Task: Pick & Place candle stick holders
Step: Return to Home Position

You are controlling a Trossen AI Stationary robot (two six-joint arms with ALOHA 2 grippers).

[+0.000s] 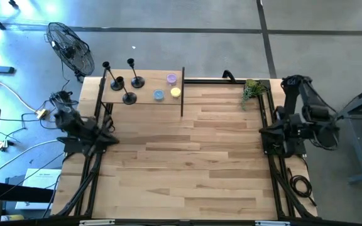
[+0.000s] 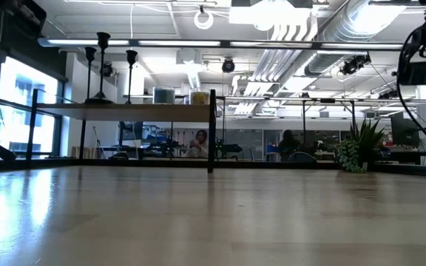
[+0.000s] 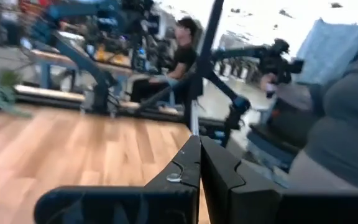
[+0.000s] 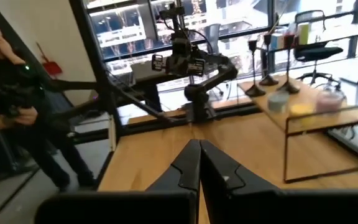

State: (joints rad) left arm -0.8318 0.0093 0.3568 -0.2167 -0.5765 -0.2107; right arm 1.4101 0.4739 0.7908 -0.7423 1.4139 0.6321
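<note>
Three black candle stick holders (image 1: 117,83) (image 1: 136,81) (image 1: 129,97) stand upright on their round bases on a raised wooden shelf (image 1: 143,100) at the table's far left. In the low view their stems and cups (image 2: 103,44) rise above the shelf, and the right wrist view shows them too (image 4: 269,62). My left gripper (image 3: 199,138) is shut and holds nothing. It is drawn back at the table's left edge (image 1: 102,133). My right gripper (image 4: 199,143) is also shut and holds nothing, drawn back at the right edge (image 1: 275,130). Both are far from the holders.
Three small coloured candles (image 1: 171,78) (image 1: 158,94) (image 1: 175,92) sit on the same shelf, right of the holders. A small green plant (image 1: 251,90) stands at the far right of the table. A black frame (image 1: 225,79) runs along the table's edges. People are in the room beyond (image 4: 5,93).
</note>
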